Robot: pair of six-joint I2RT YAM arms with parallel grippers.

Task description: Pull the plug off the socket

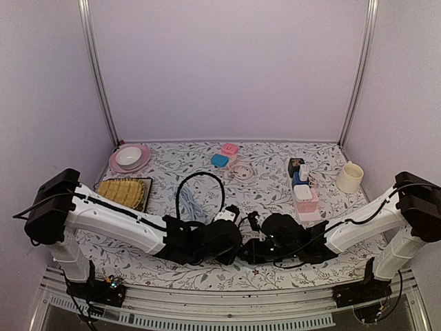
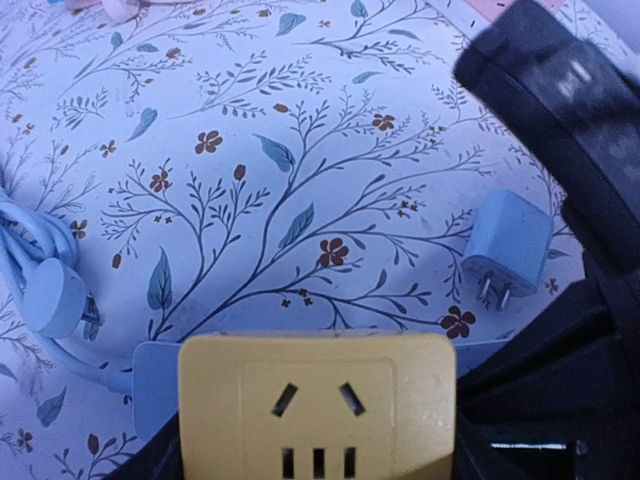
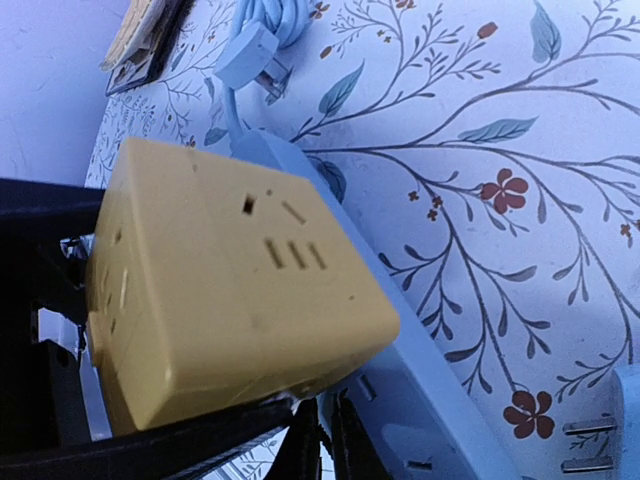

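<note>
Blue plug (image 2: 508, 250) out of the socket, loose on the table (image 2: 300, 150).
Two plugs, the loose one with two prongs. One yellow socket (image 2: 318, 405), face bare, clamped in the left gripper (image 1: 231, 217). Right gripper (image 1: 253, 222): grip unreadable.

Wore white shells along the links of left arm (image 1: 110, 219) and right arm (image 1: 358, 227) — black housings at shoulders, elbows, wrists. Ended in black left gripper (image 1: 227, 217) and right gripper (image 1: 252, 224). Trailed thin black cables — glowed green at the right wrist.
</note>
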